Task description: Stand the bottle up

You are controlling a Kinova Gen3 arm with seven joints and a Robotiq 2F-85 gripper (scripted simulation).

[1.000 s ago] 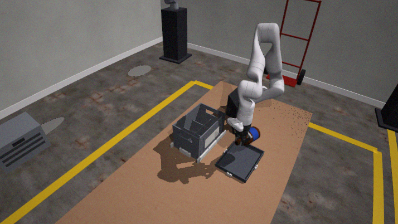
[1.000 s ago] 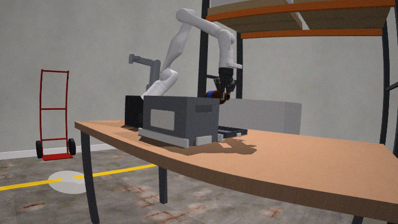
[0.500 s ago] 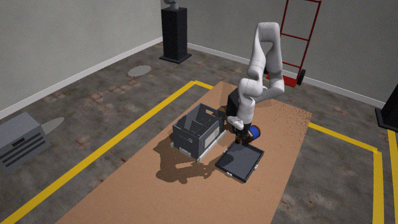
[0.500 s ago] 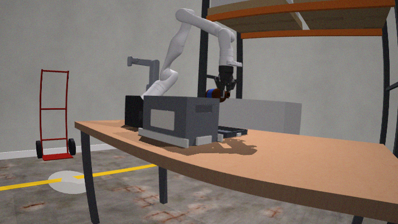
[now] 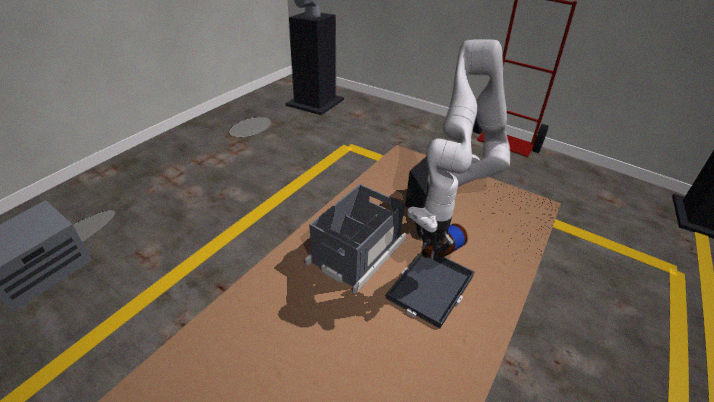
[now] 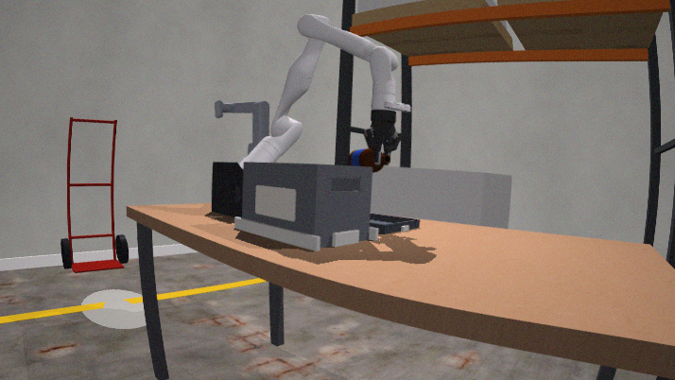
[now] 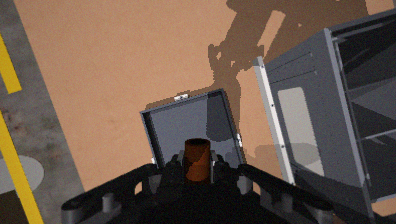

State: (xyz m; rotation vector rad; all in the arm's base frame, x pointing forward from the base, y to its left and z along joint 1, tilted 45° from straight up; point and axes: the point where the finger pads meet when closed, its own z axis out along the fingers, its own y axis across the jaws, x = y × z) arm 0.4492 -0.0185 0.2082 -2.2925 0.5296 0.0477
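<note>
The black two-fingered hand (image 6: 381, 152) is clamped on the neck end of the brown bottle with a blue label band (image 6: 363, 157), and the bottle hangs in the air well above the shallow dark grey tray (image 5: 431, 289) — lifted off it, not yet stood up. Its long axis lies roughly level: in the exterior view the body runs sideways from the fingers with the blue band away from them, and in the top view the body (image 5: 457, 235) juts out past the tray's far edge. The tray sits just beside the grey divided crate (image 5: 350, 235) on the tan worktop (image 5: 280, 350). Judging from this, the coming move turns on swinging that level axis upright — base downward — over the tray's floor.
</note>
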